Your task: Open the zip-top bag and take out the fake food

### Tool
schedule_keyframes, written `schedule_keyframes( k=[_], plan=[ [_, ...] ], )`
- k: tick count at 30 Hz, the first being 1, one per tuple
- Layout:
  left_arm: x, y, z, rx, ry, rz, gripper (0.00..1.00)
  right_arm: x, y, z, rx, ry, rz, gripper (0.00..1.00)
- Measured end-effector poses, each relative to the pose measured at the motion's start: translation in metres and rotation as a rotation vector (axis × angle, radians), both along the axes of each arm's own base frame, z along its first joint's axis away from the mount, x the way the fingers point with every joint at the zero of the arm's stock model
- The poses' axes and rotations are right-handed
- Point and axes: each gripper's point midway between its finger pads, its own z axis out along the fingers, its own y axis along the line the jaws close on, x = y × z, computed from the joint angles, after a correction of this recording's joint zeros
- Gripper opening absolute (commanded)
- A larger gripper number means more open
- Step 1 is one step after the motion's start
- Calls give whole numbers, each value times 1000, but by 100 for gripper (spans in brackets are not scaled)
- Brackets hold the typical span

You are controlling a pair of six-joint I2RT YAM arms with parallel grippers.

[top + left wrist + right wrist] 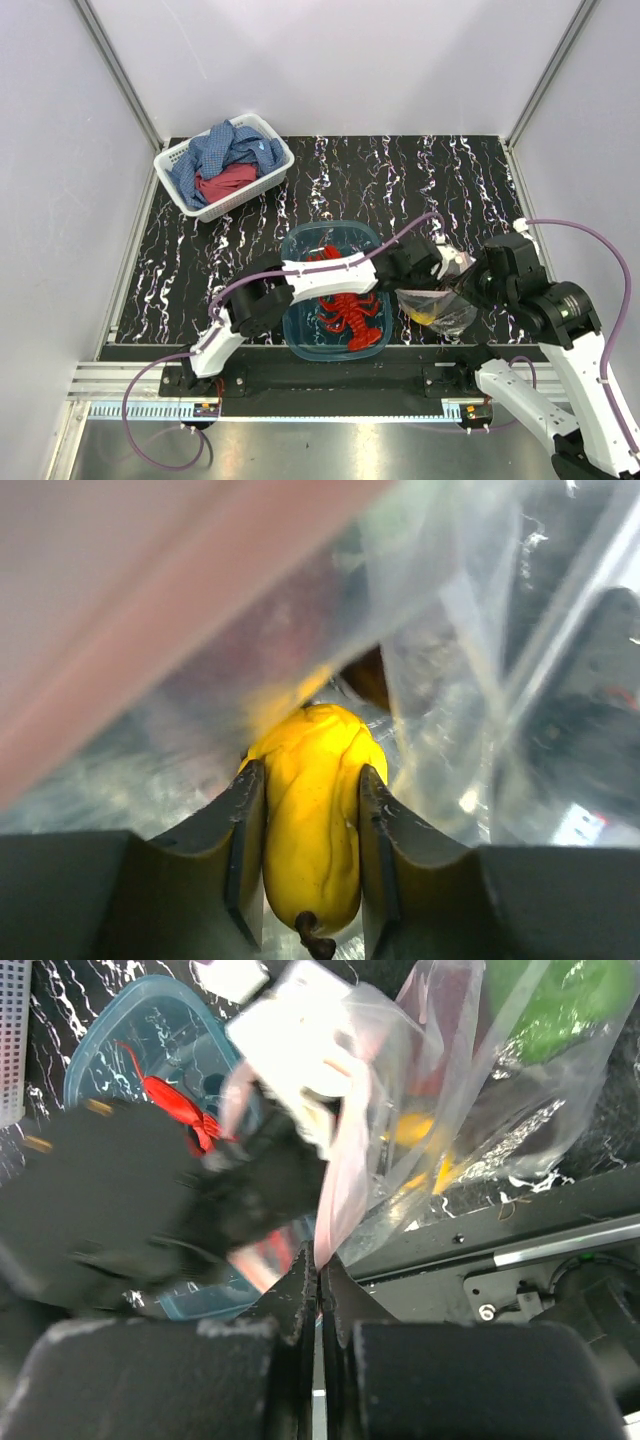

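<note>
The clear zip-top bag (440, 305) lies at the near right of the table, its pink zip strip (345, 1175) held up. My right gripper (320, 1260) is shut on that strip. My left gripper (310, 780) reaches inside the bag and is shut on the yellow pear-like fruit (312, 810), stem toward the camera. The yellow fruit also shows through the plastic in the top view (424, 316). A green pepper (560, 1005) sits in the bag's far end. A red lobster (350, 308) lies in the teal tub (300, 330).
A white basket (180, 160) with blue and red cloths stands at the back left. The left arm (320, 278) stretches across the tub. A metal rail (330, 375) runs along the table's near edge.
</note>
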Motion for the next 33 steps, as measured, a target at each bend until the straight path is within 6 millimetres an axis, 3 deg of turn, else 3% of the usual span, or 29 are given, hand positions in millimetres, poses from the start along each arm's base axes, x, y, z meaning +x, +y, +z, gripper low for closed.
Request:
schedule_keyframes(
  k=[5, 10, 14, 18, 23, 27, 33],
  plan=[
    [2, 15, 35, 1, 134, 47, 0, -6, -6, 6, -26, -23, 15, 0],
    [-6, 23, 53, -8, 262, 95, 0, -1, -7, 23, -35, -62, 21, 0],
    [-20, 26, 61, 6, 277, 89, 0, 5, -10, 26, -73, -62, 23, 0],
    [-16, 31, 82, -9, 217, 115, 0, 6, -10, 25, -88, -58, 35, 0],
    [2, 32, 142, -115, 83, 152, 0, 3, -8, 26, -75, -68, 58, 0],
    [5, 18, 198, -256, 66, 152, 0, 2, -4, 26, -72, -68, 91, 0],
    [8, 19, 222, -303, 109, 173, 0, -1, -7, 22, -103, -72, 115, 0]
  ],
)
